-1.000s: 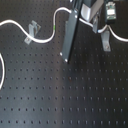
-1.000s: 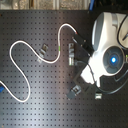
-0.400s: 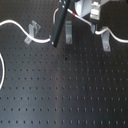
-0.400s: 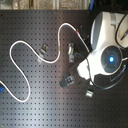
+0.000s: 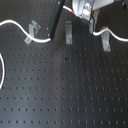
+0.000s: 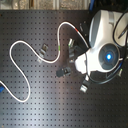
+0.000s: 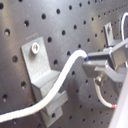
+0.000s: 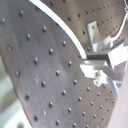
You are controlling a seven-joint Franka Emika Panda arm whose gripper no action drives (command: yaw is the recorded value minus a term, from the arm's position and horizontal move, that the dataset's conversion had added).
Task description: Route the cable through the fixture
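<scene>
- First exterior view: black perforated board (image 5: 65,95) filling the picture, carrying everything else.
- White robot arm (image 6: 102,42) over the board's right edge in the second exterior view.
- Long white cable (image 6: 30,47) looping across the board in the second exterior view, running from the arm toward the left edge, then curling down to the lower left corner.
- Three grey metal fixtures in the first exterior view, in a row near the top edge: left (image 5: 33,30), middle (image 5: 68,32), right (image 5: 105,42).
- Cable passing above a grey bracket (image 7: 44,75) in the first wrist view.
- Gripper (image 7: 92,64) clenched on the cable just beside that bracket.
</scene>
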